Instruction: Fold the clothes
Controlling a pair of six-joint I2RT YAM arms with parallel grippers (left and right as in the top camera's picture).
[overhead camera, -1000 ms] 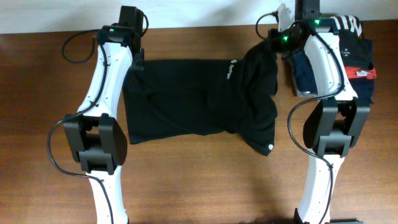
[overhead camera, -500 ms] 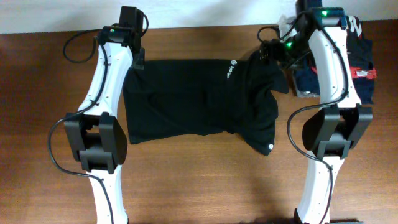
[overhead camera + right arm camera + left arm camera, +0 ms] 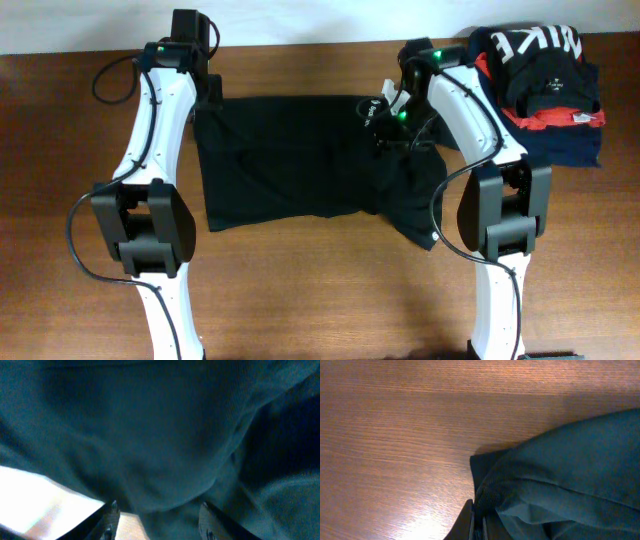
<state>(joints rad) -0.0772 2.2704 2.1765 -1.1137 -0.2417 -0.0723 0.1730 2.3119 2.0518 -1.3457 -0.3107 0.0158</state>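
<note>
Black polo shirt (image 3: 290, 160), mostly flat, right side rumpled

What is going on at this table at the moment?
Two robot arms are working on a black polo shirt that lies spread on the wooden table, not yet neatly folded. The left gripper is shut on a far corner of the shirt. The right gripper is over the crumpled side near the white logo, its jaws apart. A pile of folded garments lies at the far right corner.
</note>
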